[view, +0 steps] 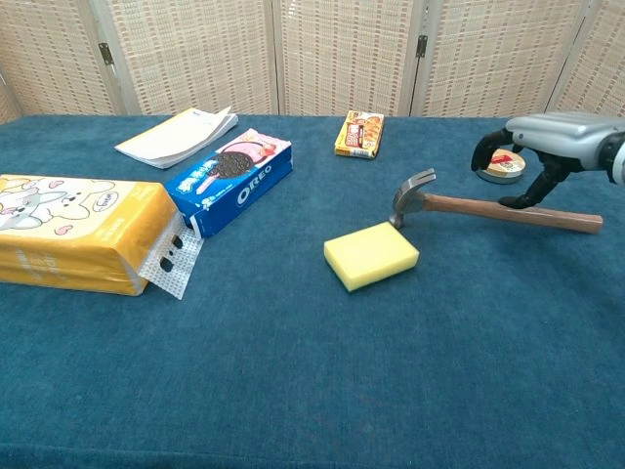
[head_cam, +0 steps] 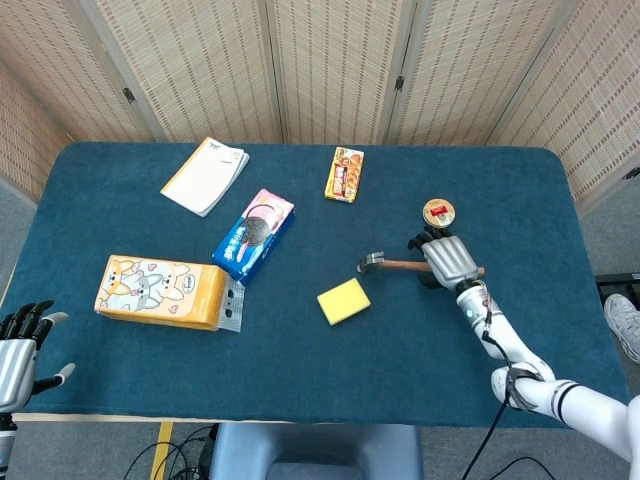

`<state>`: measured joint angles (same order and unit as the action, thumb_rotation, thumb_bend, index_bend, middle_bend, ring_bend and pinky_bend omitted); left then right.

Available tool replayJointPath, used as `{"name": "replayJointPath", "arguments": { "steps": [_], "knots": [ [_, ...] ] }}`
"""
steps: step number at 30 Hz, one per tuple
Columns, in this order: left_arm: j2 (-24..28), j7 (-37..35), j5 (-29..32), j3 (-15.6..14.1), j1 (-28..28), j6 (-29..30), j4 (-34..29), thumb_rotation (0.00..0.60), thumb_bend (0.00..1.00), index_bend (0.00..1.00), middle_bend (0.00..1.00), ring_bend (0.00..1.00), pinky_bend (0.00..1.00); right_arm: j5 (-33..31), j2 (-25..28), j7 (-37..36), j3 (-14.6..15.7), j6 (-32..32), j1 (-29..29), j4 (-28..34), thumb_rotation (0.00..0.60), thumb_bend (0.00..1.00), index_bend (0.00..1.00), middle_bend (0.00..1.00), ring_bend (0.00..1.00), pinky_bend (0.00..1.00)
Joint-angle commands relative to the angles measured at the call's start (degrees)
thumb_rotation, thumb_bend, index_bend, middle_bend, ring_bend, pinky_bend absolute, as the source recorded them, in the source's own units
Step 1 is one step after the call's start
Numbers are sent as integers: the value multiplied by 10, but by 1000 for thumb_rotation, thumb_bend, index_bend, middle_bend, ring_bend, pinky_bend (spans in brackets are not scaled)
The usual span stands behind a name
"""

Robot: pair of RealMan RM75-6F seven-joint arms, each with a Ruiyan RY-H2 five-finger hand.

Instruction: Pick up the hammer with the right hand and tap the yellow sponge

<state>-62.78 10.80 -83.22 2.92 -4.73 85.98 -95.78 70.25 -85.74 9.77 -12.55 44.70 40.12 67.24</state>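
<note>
The hammer (head_cam: 394,265) lies flat on the blue table, metal head toward the yellow sponge (head_cam: 344,301), wooden handle (view: 479,207) pointing right. The sponge (view: 371,255) lies just left of and nearer than the head, close to it. My right hand (head_cam: 447,258) hovers over the middle of the handle, palm down. In the chest view the right hand (view: 552,135) arches above the handle with fingers apart; one fingertip reaches down to the wood, and nothing is gripped. My left hand (head_cam: 20,342) stays at the near left edge, fingers spread and empty.
A round tin (view: 500,165) sits just behind my right hand. A small snack box (head_cam: 344,174) lies at the back centre. An Oreo box (head_cam: 254,234), a yellow tissue pack (head_cam: 160,292) and a white notebook (head_cam: 205,175) occupy the left half.
</note>
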Motion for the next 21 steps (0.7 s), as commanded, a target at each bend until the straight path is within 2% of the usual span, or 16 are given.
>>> {"name": "replayJointPath", "arguments": {
  "steps": [1,8,13,21],
  "knots": [
    [0,0,1,0,1,-1,1,600,182,308,175,138,197,-5,-17,-2,1,-9,10,-20,600,254,333,273,110,201],
    [1,0,4,0,0,-4,2,600,182,309,175,138,197,-16,-54,-6,5,-25,30,-65,600,256,332,308,115,201],
    [4,-2,5,0,1,-5,4,600,182,311,175,138,197,-23,-75,-10,7,-29,35,-90,600,270,333,332,176,206],
    [5,-7,5,0,1,-6,8,600,182,314,175,138,197,-24,-92,-21,13,-28,37,-105,600,292,333,353,228,306]
  ]
}}
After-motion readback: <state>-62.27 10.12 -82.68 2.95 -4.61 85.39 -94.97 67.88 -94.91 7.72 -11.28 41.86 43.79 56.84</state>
